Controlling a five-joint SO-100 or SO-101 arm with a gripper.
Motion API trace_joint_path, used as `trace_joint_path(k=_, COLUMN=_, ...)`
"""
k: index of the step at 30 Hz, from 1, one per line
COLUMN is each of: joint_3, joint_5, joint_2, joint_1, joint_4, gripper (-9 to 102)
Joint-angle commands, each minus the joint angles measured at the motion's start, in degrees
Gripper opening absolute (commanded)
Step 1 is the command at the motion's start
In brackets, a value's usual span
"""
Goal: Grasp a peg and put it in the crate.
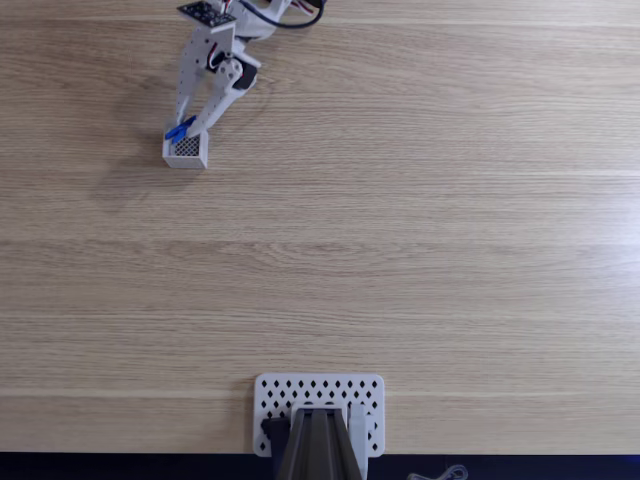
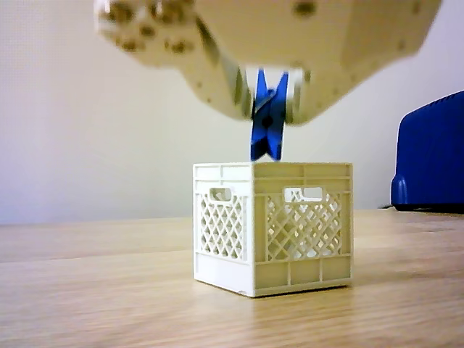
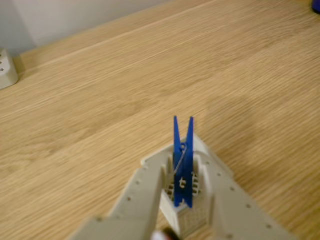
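My gripper is shut on the blue peg, which hangs upright right above the white crate. The peg's lower tips sit about level with the crate's top rim, near an edge of its opening. In the fixed view the crate stands at the table's far left, with the peg and gripper over its upper edge. The wrist view has the peg clamped between the two white fingers of my gripper. The crate lies beneath, mostly covered by them.
A larger white perforated plate with a dark mount sits at the near table edge. A blue object stands behind and right of the crate. A white block rests at the wrist view's far left. Bare wooden tabletop surrounds the crate.
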Motion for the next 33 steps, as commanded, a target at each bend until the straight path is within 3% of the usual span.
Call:
trace_joint_path(k=1, joint_3=-5.71, joint_5=0.44, joint_2=-0.44, joint_1=0.79, joint_4=-2.29, gripper=-1)
trace_joint_path(k=12, joint_3=-6.24, joint_5=-0.18, joint_2=-1.76, joint_1=0.88, joint_4=-1.85, gripper=0)
trace_joint_path(k=20, joint_3=-6.24, joint_5=-0.26, joint_2=-1.05, joint_1=0.79, joint_4=-1.76, gripper=23)
trace_joint_path(k=24, joint_3=-6.33, joint_5=0.44, joint_2=-0.79, joint_1=0.79, joint_4=-1.76, gripper=17)
trace_joint_path(k=28, joint_3=-6.15, joint_5=0.62, joint_2=3.08, joint_1=0.09, joint_4=-1.41, gripper=-3)
trace_joint_path(k=33, joint_3=-6.06, joint_5=3.16, joint_2=12.57, joint_1=-5.71, joint_4=5.8, gripper=1)
